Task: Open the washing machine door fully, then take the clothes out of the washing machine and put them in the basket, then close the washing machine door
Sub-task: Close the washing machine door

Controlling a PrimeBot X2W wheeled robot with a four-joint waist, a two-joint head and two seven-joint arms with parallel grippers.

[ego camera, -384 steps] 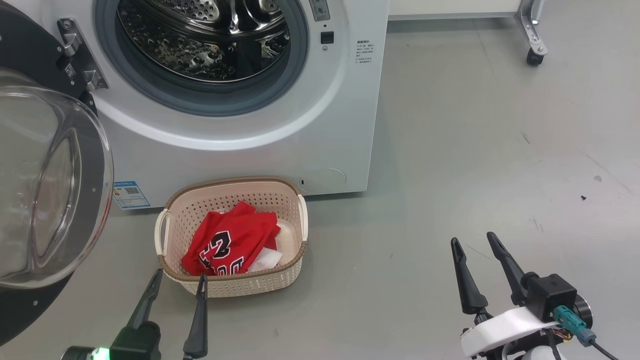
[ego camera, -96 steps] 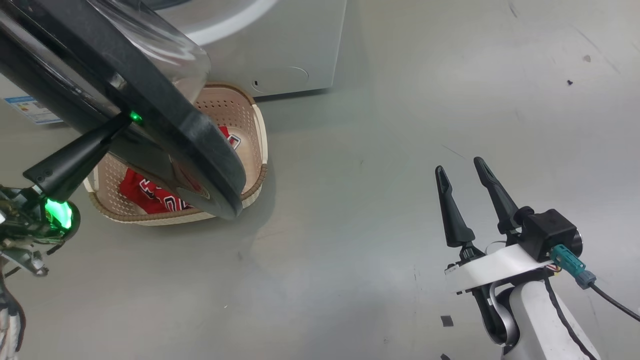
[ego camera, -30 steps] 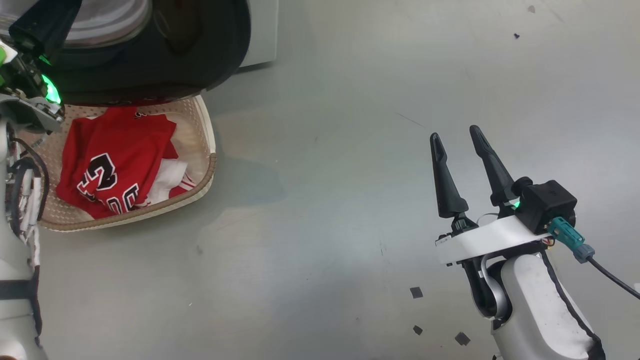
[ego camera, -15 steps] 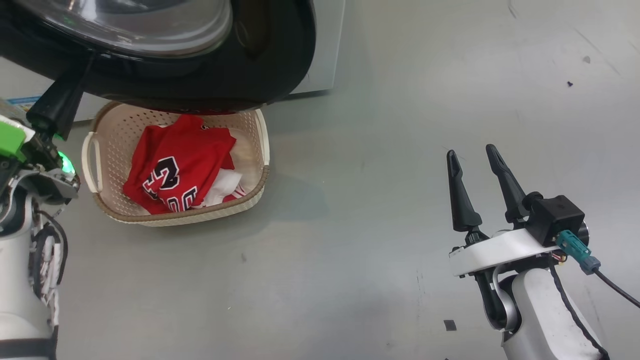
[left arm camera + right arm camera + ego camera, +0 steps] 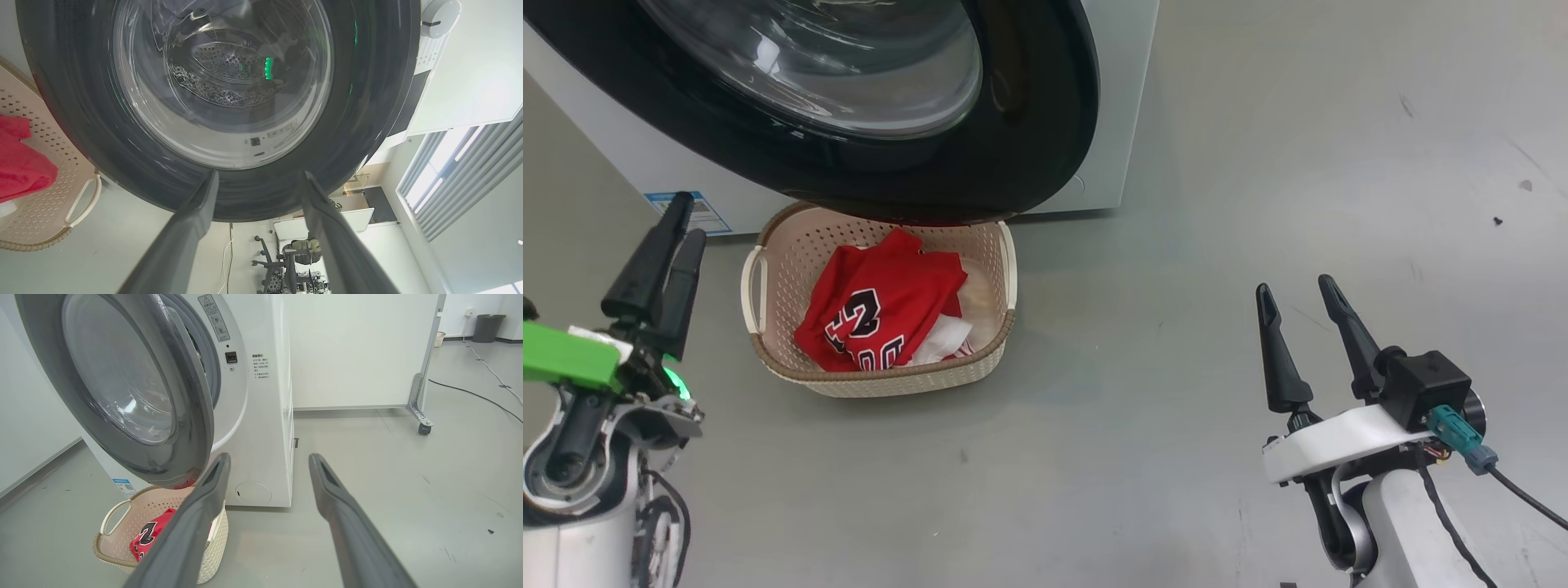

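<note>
The glossy black washing machine door with its glass bowl stands ajar, swung most of the way toward the white washing machine; the right wrist view shows a gap between the door and the machine front. Below the door sits the cream basket holding the red clothes. My left gripper is open, left of the basket and apart from the door; the left wrist view shows it pointing at the door. My right gripper hangs open over bare floor at the right.
A blue label sits low on the machine front. A white panel on a castered foot stands behind the machine at the right, with a cable on the floor beyond it. Grey floor spreads between the basket and my right arm.
My left gripper has come away from the door's lower edge, down to the left. The door has swung closer to the machine. The head camera has shifted.
</note>
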